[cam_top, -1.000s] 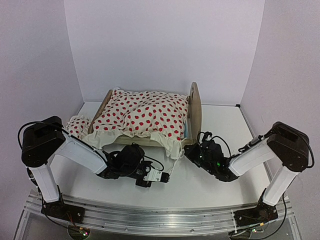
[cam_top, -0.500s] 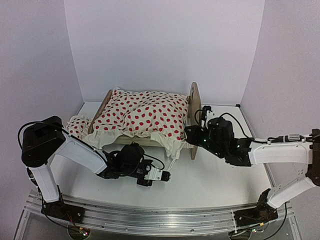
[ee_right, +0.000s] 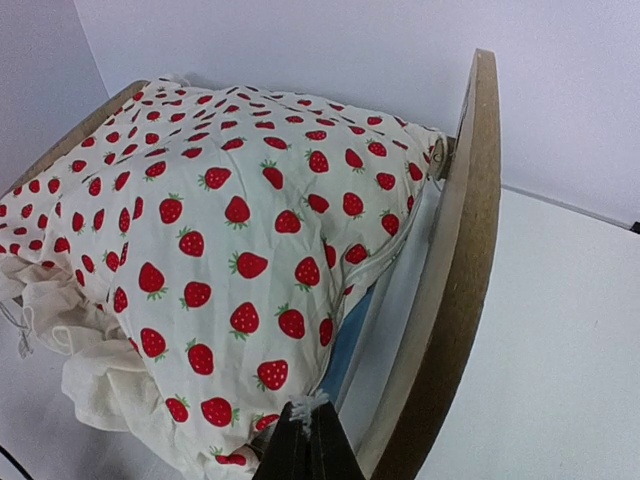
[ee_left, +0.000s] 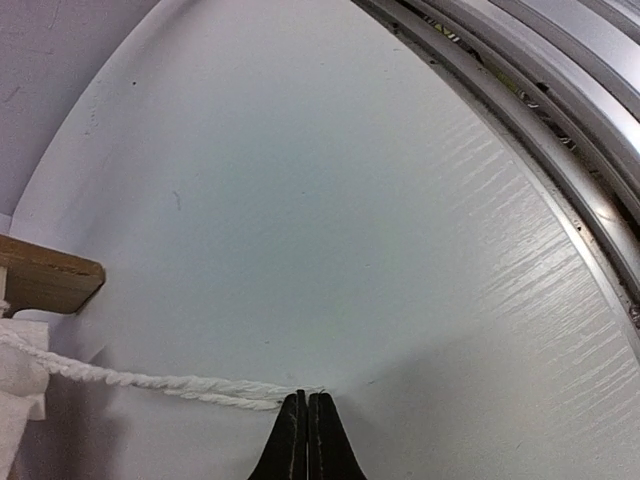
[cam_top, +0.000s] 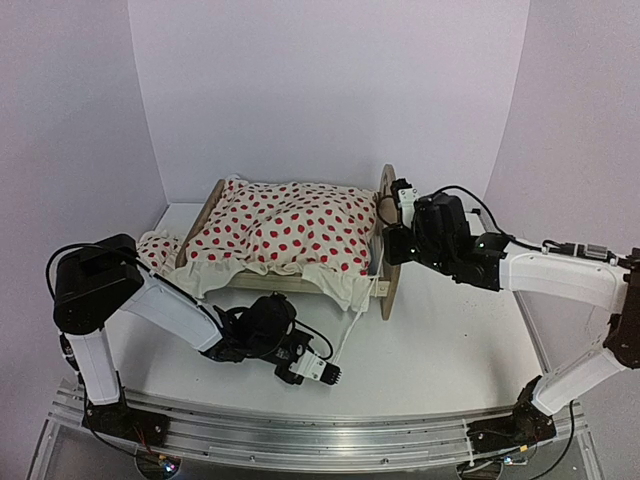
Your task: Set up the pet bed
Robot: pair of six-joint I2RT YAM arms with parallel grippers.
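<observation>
The pet bed [cam_top: 389, 215] stands mid-table, its rounded wooden headboard on the right. A red-dotted white ruffled blanket [cam_top: 285, 228] covers it. In the right wrist view the blanket [ee_right: 220, 200] lies against the headboard [ee_right: 455, 260], with a strip of blue mattress [ee_right: 352, 335] showing between them. My right gripper [cam_top: 388, 240] is shut on a white cord tuft [ee_right: 308, 408] at the blanket's corner by the headboard. My left gripper [cam_top: 328, 373] rests low on the table in front of the bed, shut on the end of a white twisted cord [ee_left: 180, 383] that runs back to the bed [cam_top: 352, 325].
A small red-dotted pillow [cam_top: 153, 250] lies on the table left of the bed. A wooden bed leg [ee_left: 45, 285] shows at the left of the left wrist view. The metal rail [cam_top: 320, 435] runs along the table's near edge. White walls enclose the sides and back.
My right gripper has risen from the table near the bed's front corner up to the headboard, carrying the white cord's end. My left gripper has slid slightly nearer the front edge with the cord.
</observation>
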